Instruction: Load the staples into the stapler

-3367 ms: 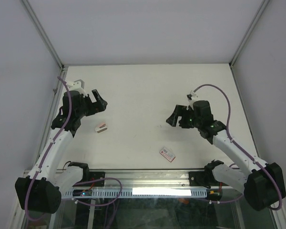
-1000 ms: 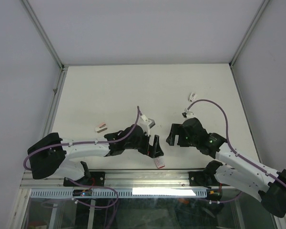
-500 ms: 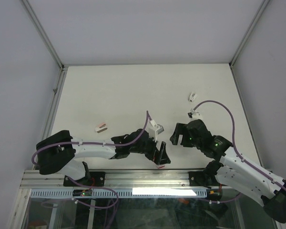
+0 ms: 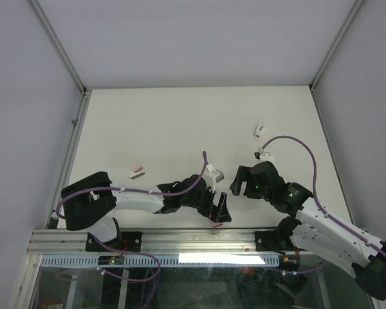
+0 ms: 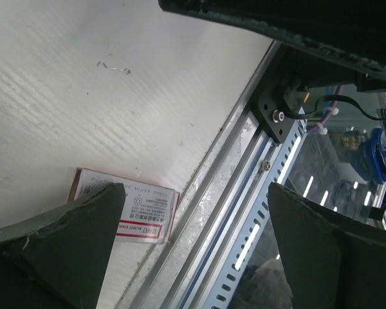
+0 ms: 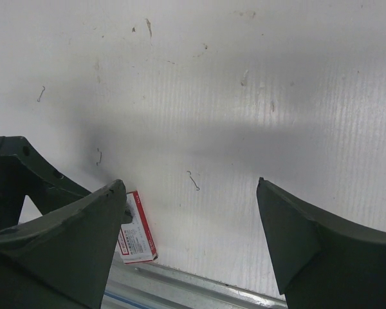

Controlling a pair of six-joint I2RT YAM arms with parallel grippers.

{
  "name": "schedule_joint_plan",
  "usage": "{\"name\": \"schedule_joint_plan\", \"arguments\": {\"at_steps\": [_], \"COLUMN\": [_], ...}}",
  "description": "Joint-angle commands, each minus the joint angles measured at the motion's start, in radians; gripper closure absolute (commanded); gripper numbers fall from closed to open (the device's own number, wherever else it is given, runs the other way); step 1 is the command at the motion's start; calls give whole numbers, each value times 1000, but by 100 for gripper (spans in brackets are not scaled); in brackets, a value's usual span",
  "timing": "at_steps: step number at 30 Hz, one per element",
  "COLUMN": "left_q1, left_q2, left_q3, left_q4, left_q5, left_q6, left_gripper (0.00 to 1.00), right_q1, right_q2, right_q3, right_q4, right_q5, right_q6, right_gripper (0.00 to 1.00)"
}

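From above, the left arm lies low across the near side of the table (image 4: 180, 116), and the left gripper (image 4: 219, 211) sits spread wide at the near edge, grasping nothing; a sliver of the box of staples (image 4: 217, 225) shows just under it, against the metal rail (image 4: 180, 237). The right gripper (image 4: 239, 181) hangs just beside it on the far side, also spread and empty. A small pink oblong piece (image 4: 136, 172) lies well to the left, and a small white piece (image 4: 260, 131) lies farther back on the right. In the left wrist view the left gripper (image 5: 193, 193) stands released with one finger (image 5: 71, 238) partly covering the white, red-labelled box of staples (image 5: 138, 205), which lies flat at the table's edge right by the rail (image 5: 244, 193); whether finger and box touch I cannot tell. A loose staple (image 5: 112, 66) lies farther in. In the right wrist view the right gripper (image 6: 190, 187) is unclenched above bare table, and the box of staples (image 6: 136, 228) peeks out beside its finger (image 6: 71, 238), next to the rail
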Motion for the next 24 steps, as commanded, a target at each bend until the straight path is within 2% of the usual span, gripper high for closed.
{"name": "schedule_joint_plan", "arguments": {"at_steps": [1, 5, 11, 14, 18, 21, 24], "left_q1": [-11, -6, 17, 57, 81, 81, 78], "left_q2": [11, -16, -75, -132, -266, -324, -305], "left_q3": [41, 29, -22, -66, -125, -146, -111], "left_q4": [-45, -116, -133, -134, -89, -10, 6], "left_q5": [-51, -197, -408, -466, -458, -358, -249], "left_q6": [1, 9, -11, -56, -2, 141, 224], "left_gripper": [1, 1, 1, 1, 1, 1, 1], "right_q1": [-2, -2, -1, -2, -2, -2, -2], "right_q2": [-30, -34, -20, -13, -14, -16, -16], "right_q3": [35, 54, 61, 63, 63, 61, 61], "right_q4": [13, 12, 25, 27, 26, 30, 36], "right_q5": [48, 59, 66, 64, 64, 69, 69], "right_q6": [29, 29, 26, 26, 24, 22, 21], "right_gripper": [14, 14, 14, 14, 14, 14, 14]}}
